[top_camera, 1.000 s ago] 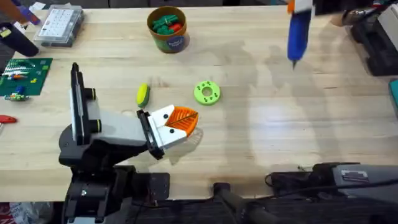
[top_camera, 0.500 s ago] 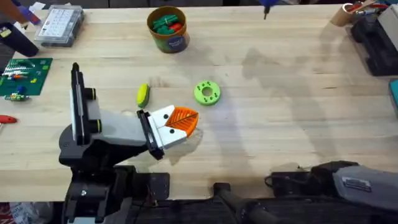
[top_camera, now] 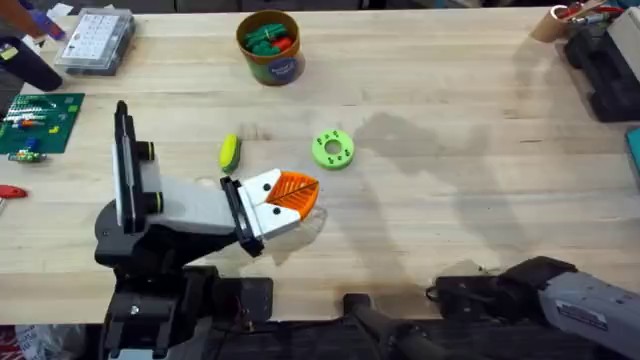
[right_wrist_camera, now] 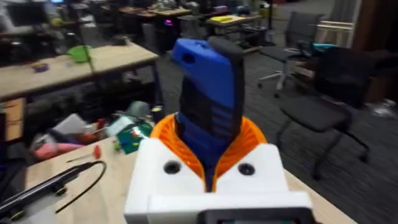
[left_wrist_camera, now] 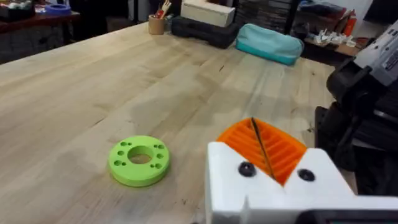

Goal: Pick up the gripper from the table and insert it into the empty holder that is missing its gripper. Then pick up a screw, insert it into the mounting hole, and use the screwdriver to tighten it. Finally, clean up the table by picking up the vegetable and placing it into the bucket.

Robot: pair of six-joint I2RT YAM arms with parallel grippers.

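Left gripper (top_camera: 300,195) rests closed low over the table (top_camera: 450,150); right gripper (right_wrist_camera: 208,171) clamps the screwdriver (right_wrist_camera: 208,102).

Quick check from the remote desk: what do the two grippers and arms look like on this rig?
Both grippers are white blocks with orange ribbed pads and two dark screws: the left gripper, the right gripper. The left arm is grey-white and black, with yellow joint accents. The right arm is black and grey with a label.
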